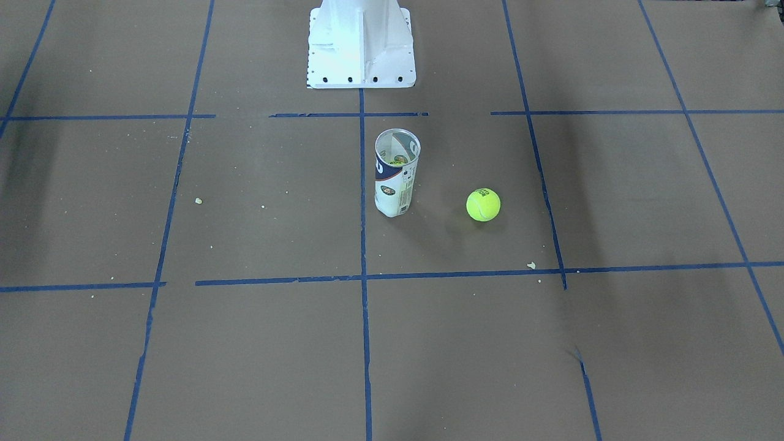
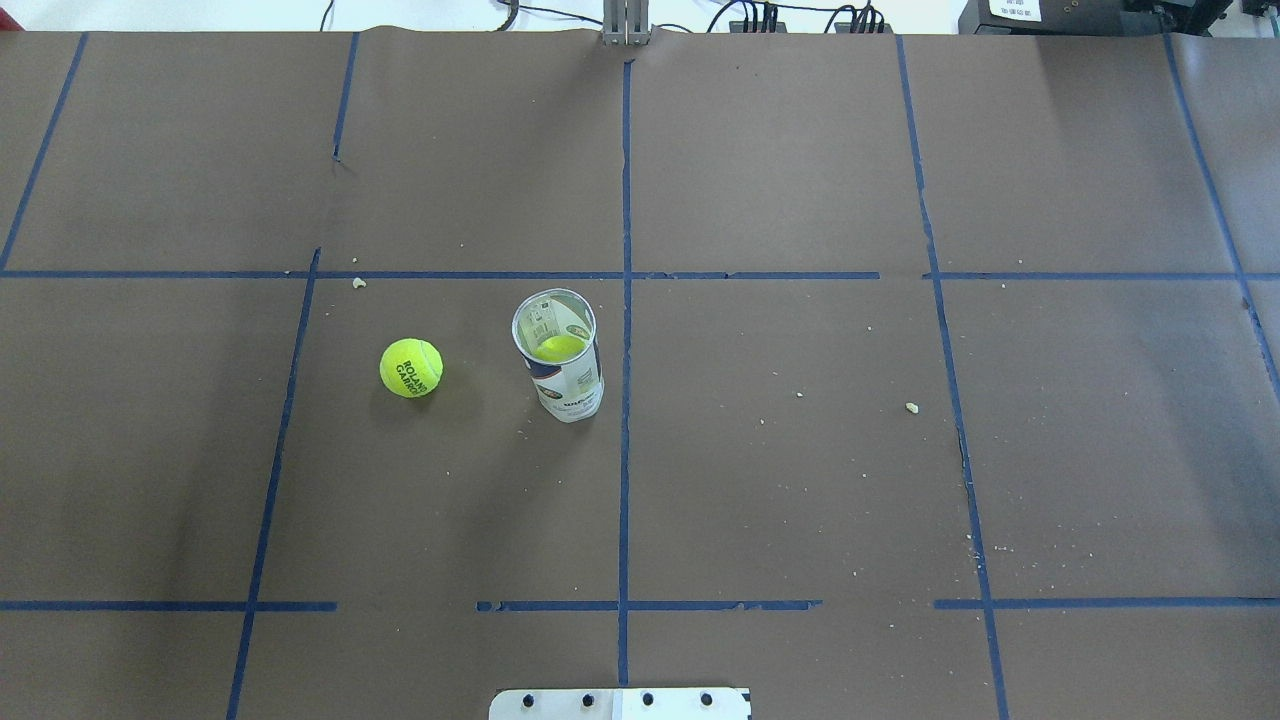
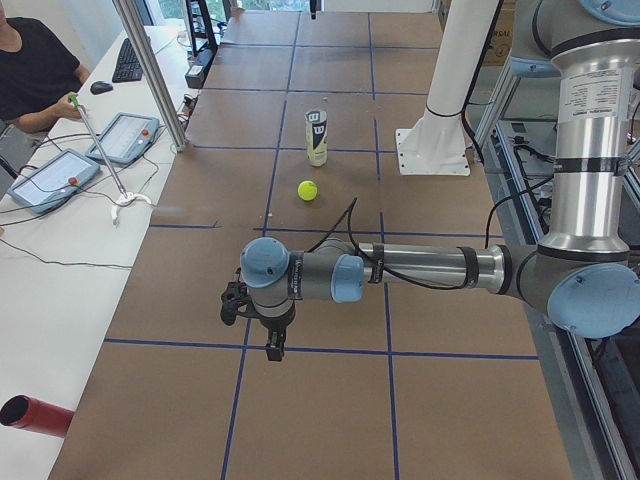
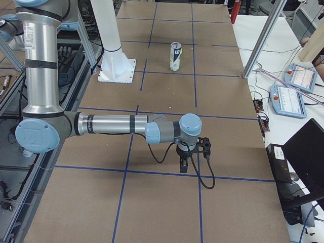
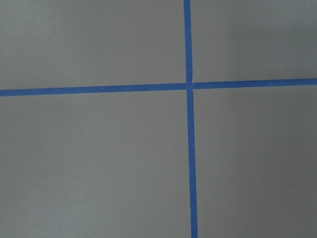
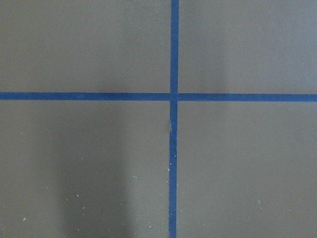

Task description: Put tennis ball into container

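Observation:
The tennis ball (image 1: 483, 204) (image 2: 411, 367) (image 3: 308, 190) lies loose on the brown table, on the robot's left of the container and about a ball's width from it. The container (image 1: 397, 174) (image 2: 560, 360) (image 3: 316, 137) (image 4: 175, 56) stands upright with its top open, and another yellow-green ball (image 2: 560, 346) sits inside. My left gripper (image 3: 272, 345) hangs far off toward the table's left end, fingers pointing down. My right gripper (image 4: 183, 167) hangs equally far toward the right end. Only the side views show them, so I cannot tell whether either is open or shut. Both wrist views show only paper and blue tape.
The white robot base (image 1: 361, 43) (image 2: 620, 703) stands just behind the container. Blue tape lines grid the brown paper, with small crumbs scattered about. An operator sits with tablets (image 3: 125, 135) on the white bench beside the table, and a red cylinder (image 3: 35, 415) lies there too.

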Robot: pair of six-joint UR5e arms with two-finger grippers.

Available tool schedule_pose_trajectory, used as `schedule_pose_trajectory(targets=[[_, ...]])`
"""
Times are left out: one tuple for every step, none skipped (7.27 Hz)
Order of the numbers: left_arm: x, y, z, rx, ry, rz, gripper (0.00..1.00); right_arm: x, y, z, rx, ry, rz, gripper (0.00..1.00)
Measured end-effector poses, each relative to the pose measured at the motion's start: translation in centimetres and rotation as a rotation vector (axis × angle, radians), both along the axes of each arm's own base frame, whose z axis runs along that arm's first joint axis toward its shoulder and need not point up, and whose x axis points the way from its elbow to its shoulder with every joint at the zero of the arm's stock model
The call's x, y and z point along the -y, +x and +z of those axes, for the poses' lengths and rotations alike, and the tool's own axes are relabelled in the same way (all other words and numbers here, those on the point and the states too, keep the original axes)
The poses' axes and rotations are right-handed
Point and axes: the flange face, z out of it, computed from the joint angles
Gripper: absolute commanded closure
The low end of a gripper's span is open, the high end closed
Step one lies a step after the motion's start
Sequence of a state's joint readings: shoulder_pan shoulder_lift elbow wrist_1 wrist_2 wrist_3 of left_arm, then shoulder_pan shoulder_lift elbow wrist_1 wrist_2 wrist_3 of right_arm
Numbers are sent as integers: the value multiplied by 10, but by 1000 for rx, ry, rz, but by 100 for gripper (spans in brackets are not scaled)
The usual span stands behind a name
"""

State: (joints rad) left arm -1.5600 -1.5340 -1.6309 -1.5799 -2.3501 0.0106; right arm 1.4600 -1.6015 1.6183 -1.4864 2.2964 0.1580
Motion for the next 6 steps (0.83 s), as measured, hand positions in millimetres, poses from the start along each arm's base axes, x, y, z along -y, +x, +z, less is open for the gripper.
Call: schedule_pose_trajectory(targets=[[1, 0, -1, 0, 0, -1, 0, 0, 0, 0, 0, 0, 0, 0], [4, 0, -4, 1, 7, -2, 0, 0, 0, 0, 0, 0, 0, 0], [15, 1, -19, 2, 36, -4, 0, 0, 0, 0, 0, 0, 0, 0], [31, 3, -45, 2, 81, -6, 0, 0, 0, 0, 0, 0, 0, 0], [45, 12, -78, -2, 123, -10, 0, 0, 0, 0, 0, 0, 0, 0], [55, 30, -115, -13, 151, -20, 0, 0, 0, 0, 0, 0, 0, 0]])
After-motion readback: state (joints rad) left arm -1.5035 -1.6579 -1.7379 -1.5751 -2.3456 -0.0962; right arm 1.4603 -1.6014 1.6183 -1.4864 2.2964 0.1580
